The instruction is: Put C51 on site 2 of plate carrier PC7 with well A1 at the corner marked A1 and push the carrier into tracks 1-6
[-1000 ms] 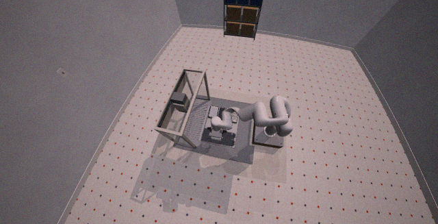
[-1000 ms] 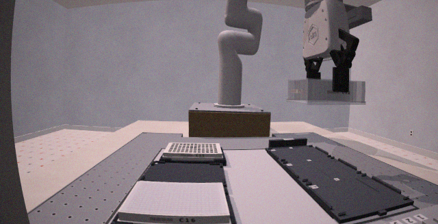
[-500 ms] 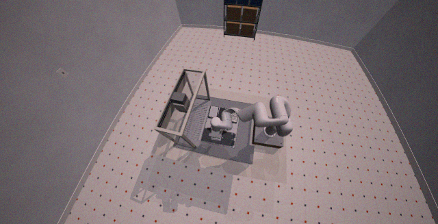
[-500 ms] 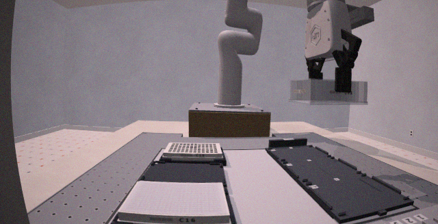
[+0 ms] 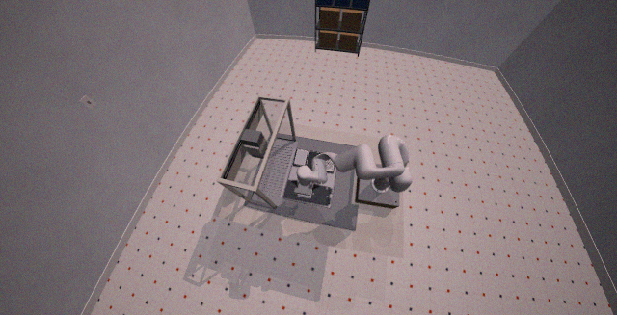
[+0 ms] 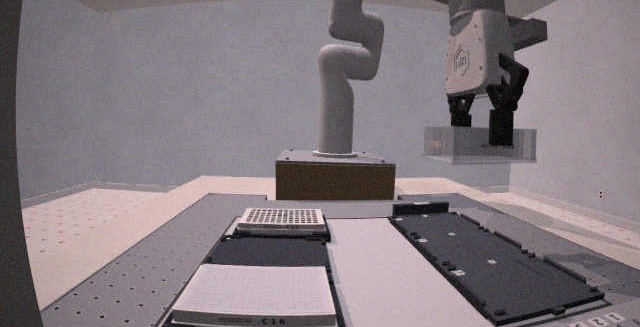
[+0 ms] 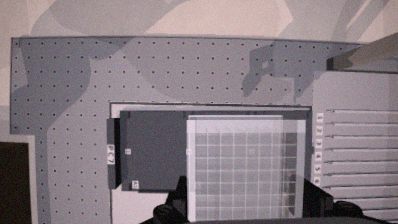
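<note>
The claw point(image 6: 481, 128) point(image 7: 239, 193) is clamped on C51 point(image 6: 480, 146) point(image 7: 245, 170), carrying it. Next (gently!) it should line up with PC7's point(image 6: 495, 262) point(image 7: 152, 150) middle spot.

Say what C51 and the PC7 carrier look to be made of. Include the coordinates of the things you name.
C51 point(image 6: 470, 146) point(image 7: 225, 170): probably clear, rigid plastic with a smooth finish; the end effector's point(image 6: 481, 129) dark fingers and the carrier show through its walls.
PC7 carrier point(image 6: 480, 262) point(image 7: 152, 137): dark, matte and opaque, perhaps molded plastic, though coated metal would look alike; its flat surface shows no bright glare.
</note>
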Controlling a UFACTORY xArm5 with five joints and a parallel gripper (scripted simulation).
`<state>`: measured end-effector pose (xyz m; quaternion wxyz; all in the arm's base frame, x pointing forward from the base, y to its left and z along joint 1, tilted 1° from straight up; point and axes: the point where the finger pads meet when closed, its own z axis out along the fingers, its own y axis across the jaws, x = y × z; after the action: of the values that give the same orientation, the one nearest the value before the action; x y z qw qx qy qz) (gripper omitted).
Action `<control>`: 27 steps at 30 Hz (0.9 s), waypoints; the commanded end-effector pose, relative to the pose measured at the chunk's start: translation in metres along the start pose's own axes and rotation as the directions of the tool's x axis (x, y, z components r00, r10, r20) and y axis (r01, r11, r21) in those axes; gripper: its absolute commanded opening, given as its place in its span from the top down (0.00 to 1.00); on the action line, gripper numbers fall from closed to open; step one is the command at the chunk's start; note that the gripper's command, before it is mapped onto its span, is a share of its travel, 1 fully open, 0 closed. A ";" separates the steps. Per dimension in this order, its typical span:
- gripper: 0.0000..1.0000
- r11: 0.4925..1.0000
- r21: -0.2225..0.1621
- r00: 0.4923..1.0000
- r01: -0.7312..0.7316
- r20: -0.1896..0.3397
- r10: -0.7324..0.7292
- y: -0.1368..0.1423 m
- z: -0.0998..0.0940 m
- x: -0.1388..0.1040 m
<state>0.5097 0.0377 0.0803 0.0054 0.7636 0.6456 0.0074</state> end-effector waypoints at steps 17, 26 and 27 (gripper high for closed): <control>1.00 1.000 -0.005 1.000 0.000 -0.001 0.000 0.002 0.027 0.001; 1.00 1.000 -0.005 1.000 0.000 -0.001 0.000 0.002 0.039 0.001; 1.00 1.000 -0.005 1.000 0.000 -0.001 0.000 0.002 0.041 0.001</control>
<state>0.5104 0.0384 0.0409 0.0054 0.7636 0.6456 0.0074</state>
